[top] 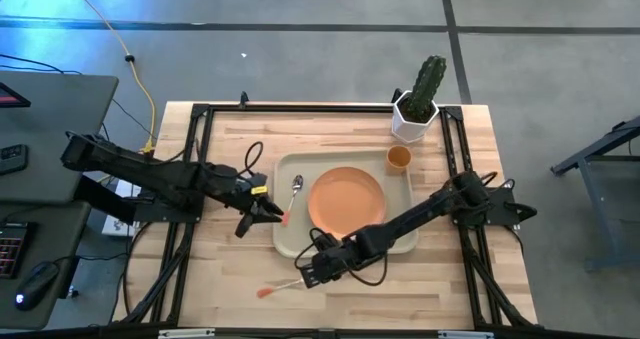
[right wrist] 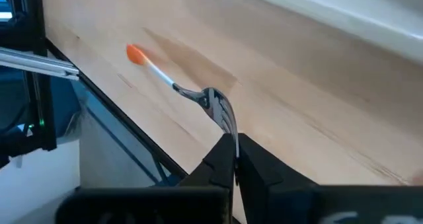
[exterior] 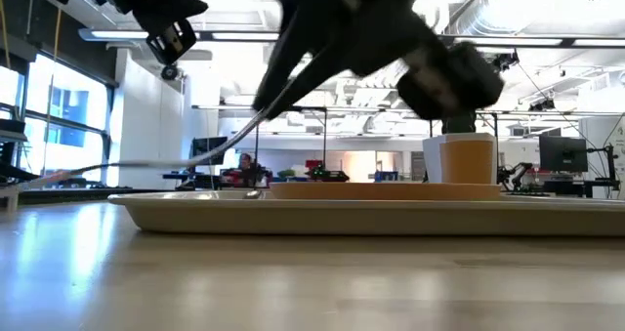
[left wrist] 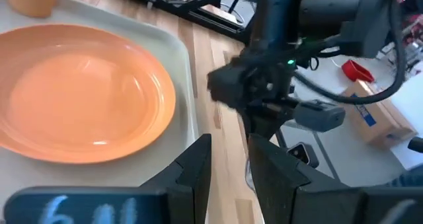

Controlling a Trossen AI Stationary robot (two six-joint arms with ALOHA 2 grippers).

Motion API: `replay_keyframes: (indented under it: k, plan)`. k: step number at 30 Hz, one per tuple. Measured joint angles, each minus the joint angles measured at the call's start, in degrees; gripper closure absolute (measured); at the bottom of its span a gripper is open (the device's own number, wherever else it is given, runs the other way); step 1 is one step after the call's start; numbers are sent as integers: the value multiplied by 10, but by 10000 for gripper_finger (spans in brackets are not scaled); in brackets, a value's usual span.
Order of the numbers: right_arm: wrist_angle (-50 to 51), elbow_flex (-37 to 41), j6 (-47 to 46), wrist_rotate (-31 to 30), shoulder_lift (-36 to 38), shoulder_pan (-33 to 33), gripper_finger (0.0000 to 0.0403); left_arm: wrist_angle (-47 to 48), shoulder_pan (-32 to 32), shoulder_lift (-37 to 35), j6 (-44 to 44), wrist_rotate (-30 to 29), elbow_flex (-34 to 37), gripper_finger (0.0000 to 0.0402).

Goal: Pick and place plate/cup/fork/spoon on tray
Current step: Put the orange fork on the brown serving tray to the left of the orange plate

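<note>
The beige tray (top: 290, 241) lies mid-table. On it are the orange plate (top: 346, 201), the spoon (top: 296, 187) along its left side and the orange cup (top: 399, 158) at its far right corner. My left gripper (top: 278, 216) is open just left of the tray, by the spoon's orange-red handle end. Its wrist view shows nothing between its fingers (left wrist: 198, 164). My right gripper (top: 305, 276) is near the table's front edge, shut on the fork (top: 280, 287). The fork's handle points toward the table's left. My right gripper pinches the fork's pronged end (right wrist: 225, 118) between its two fingertips. The fingers lie along the fork, coming from the table's right. The pronged end is raised and the orange-red handle end (right wrist: 135, 53) is lower. I cannot tell whether the handle end touches the wood.
A white hexagonal pot with a cactus (top: 415, 114) stands at the table's far right corner. Black frame rails (top: 200, 159) run along the table's sides. Bare wood (top: 400, 289) lies between the tray and the front edge.
</note>
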State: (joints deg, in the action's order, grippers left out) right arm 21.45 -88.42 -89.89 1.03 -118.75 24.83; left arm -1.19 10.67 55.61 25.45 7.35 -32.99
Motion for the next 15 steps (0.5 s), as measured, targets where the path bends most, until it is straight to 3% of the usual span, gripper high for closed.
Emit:
replay_keyframes:
  k: [8,15]
  plan:
    - [115,0,76,1,77,-13,402,-19,-5,46,25,19,0,312]
    - [163,0,209,49,111,-59,403,-94,-6,130,58,97,-4,312]
